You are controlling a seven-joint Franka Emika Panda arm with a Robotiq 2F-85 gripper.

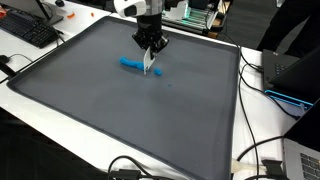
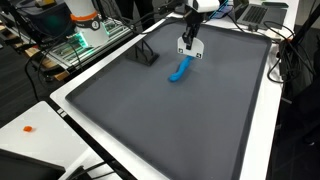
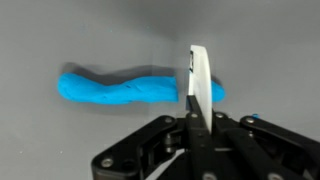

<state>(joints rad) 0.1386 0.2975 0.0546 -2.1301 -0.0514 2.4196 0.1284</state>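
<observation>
A blue, wavy, dough-like strip [image 1: 129, 63] lies on the dark grey mat [image 1: 120, 115], and it also shows in the other exterior view [image 2: 178, 72] and in the wrist view [image 3: 110, 88]. My gripper [image 1: 150, 48] [image 2: 190, 44] [image 3: 192, 112] is shut on a thin white flat blade [image 3: 199, 75] that points downward. The blade [image 1: 150, 66] stands at one end of the blue strip, on it or just above it. I cannot tell whether they touch.
The mat [image 2: 180, 125] lies on a white table. A keyboard [image 1: 30, 30], a laptop [image 1: 290, 75] and cables ring it. A small black object [image 2: 146, 55] rests at the mat's edge. An orange bit [image 2: 28, 128] lies on the white surface.
</observation>
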